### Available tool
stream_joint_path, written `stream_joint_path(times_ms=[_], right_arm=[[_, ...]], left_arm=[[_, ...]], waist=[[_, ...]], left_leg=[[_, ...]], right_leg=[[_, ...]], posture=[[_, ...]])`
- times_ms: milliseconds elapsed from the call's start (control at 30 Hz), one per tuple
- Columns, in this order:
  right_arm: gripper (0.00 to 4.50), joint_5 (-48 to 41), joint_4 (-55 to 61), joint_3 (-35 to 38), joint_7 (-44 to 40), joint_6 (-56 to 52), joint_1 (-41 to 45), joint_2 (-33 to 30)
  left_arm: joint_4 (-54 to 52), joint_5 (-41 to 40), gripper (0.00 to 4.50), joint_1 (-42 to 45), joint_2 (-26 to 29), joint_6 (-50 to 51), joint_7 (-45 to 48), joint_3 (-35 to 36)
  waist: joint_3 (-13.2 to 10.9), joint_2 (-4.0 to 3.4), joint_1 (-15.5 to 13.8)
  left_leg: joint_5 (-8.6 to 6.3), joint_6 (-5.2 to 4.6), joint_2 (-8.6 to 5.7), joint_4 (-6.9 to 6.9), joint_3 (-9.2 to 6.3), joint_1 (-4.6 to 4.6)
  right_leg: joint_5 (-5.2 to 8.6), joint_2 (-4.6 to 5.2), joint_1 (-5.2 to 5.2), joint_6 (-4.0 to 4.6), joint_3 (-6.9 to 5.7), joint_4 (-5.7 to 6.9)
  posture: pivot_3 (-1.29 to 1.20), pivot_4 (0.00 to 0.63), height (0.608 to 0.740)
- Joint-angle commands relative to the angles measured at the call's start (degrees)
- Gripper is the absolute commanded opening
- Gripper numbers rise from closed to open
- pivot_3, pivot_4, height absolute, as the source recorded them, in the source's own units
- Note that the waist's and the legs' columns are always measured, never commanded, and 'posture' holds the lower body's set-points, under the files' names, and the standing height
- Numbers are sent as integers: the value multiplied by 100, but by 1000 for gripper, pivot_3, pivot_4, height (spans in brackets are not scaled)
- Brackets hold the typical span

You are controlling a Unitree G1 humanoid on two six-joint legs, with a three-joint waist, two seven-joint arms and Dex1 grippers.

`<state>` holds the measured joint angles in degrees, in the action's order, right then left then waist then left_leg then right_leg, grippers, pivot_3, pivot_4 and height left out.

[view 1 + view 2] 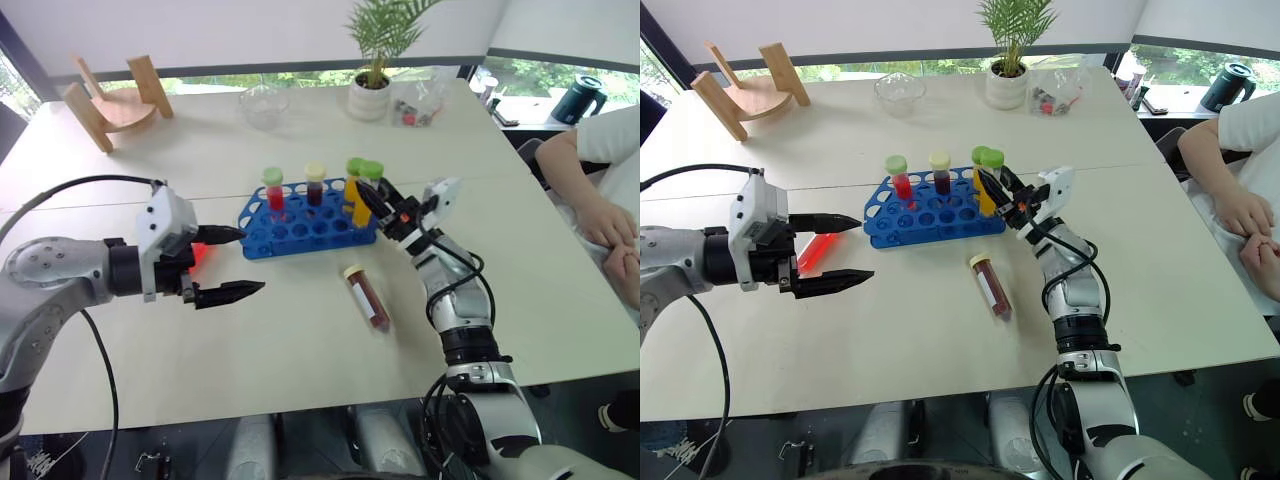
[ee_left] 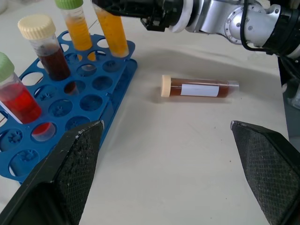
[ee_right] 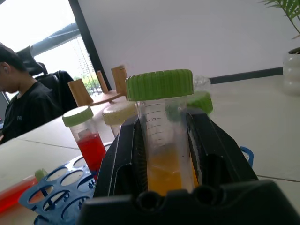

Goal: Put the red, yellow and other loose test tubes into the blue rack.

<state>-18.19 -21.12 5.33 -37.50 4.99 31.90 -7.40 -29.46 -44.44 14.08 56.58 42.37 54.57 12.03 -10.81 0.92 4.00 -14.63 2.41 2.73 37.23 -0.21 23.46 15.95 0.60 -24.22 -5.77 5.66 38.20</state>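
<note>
The right tool (image 1: pixel 372 196) gripped a yellow tube (image 1: pixel 353 190) nearly upright, green cap up, over the blue rack (image 1: pixel 305 230). The left tool (image 1: pixel 236 262) stood wide. A brown tube (image 1: pixel 367 296) lay flat on the surface (image 1: pixel 300 350), cap toward the rack.

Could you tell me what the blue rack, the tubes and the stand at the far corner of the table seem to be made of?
Blue rack: probably moulded plastic, uniform colour with a slight sheen. Tube lying on the table: clear plastic or glass, since its dark liquid shows through; the cream cap looks like matt plastic. Tube in the right gripper: clear wall with printed marks, ribbed green cap. Stand: pale wood, it seems.
</note>
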Motion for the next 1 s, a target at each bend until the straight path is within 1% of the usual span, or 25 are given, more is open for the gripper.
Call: stream_joint_path(times_ms=[33,100,167,200,267,333,400,467,567,633,667,733,800,933,1000], right_arm=[[806,98,25,-119,-19,128,-27,0],[1865,70,161,-190,-99,11,-127,-49],[2764,79,445,-272,-159,-161,-278,-166],[3343,78,663,-305,-159,-301,-361,-251],[4426,180,1300,-428,-153,-820,-538,-607],[4476,190,2299,-552,-299,-1834,-676,-1327],[4476,120,3032,-610,-421,-2810,-670,-2035],[4476,-268,3590,-558,-551,-4002,-506,-2668],[4476,-1143,4063,-557,-731,-6620,261,-3559],[4476,-1617,4105,-856,-961,-8071,886,-3973],[4476,-1724,4103,-1090,-1020,-8562,1151,-4121],[4476,-1732,4013,-1512,-868,-9276,1565,-4150],[4476,-1805,3776,-1811,-705,-9664,1845,-4026],[4476,-2041,3366,-2282,-328,-9749,2149,-3781],[4476,-2216,3168,-2478,7,-9749,2246,-3514]], left_arm=[[-109,-42,4500,50,2,-8,-22,77],[-103,-37,4500,56,-3,-13,-24,70],[-107,-33,4500,53,-9,-17,-27,66],[-112,-32,4500,51,-14,-19,-31,65],[-122,-31,4500,50,-45,-20,-52,50],[-143,-3,4500,16,-83,-40,-64,12],[-150,24,4500,-8,-102,-61,-61,-20],[-130,36,4500,-5,-112,-81,-25,-60],[-42,118,4500,25,-129,-184,67,-171],[35,172,4500,83,-172,-254,103,-267],[64,207,4500,115,-201,-281,118,-318],[92,245,4500,147,-249,-325,156,-379],[97,278,4500,159,-280,-350,171,-419],[61,281,4500,118,-299,-359,200,-386],[6,266,4500,56,-306,-353,162,-346]], waist=[[0,0,1],[0,0,2],[0,0,1],[-1,-1,-4],[-2,-3,-15],[-3,-5,-26],[-2,-3,-34],[-1,-1,-35],[-3,-4,1],[-3,-4,1],[-3,-4,-3],[2,4,-10],[4,7,-9],[3,7,-13],[3,7,-9]], left_leg=[[0,0,0,0,0,0],[0,0,0,0,-1,-1],[0,0,0,-1,-2,-2],[0,0,0,-3,-2,-2],[0,0,0,-5,-1,-1],[0,1,-2,-2,1,1],[0,0,-4,2,4,1],[0,0,-3,3,1,0],[0,-1,0,-2,1,-7],[0,-1,1,-2,2,-7],[0,-2,1,-4,0,-7],[0,-2,1,-4,-3,-7],[-1,-4,1,-5,-4,-4],[-2,-5,-1,-3,3,7],[-2,-5,-1,-3,3,9]], right_leg=[[0,0,0,0,0,0],[0,0,0,0,0,1],[0,-1,0,0,0,1],[0,-1,0,1,0,0],[1,0,-1,1,0,0],[1,3,-2,0,2,-1],[1,4,-1,0,5,-1],[1,1,0,0,4,-1],[2,-4,0,2,6,1],[2,-5,-3,3,7,1],[2,-6,-3,4,7,0],[4,-5,-3,7,4,0],[6,-5,-3,9,2,-3],[5,0,-11,7,4,-7],[5,-1,-13,7,4,-7]], posture=[[0,150,740],[0,150,740],[0,150,740],[0,150,740],[0,150,740],[0,150,740],[0,150,740],[0,150,740],[0,150,740],[0,150,740],[0,150,740],[0,150,740],[0,150,740],[0,150,740],[0,150,740]])
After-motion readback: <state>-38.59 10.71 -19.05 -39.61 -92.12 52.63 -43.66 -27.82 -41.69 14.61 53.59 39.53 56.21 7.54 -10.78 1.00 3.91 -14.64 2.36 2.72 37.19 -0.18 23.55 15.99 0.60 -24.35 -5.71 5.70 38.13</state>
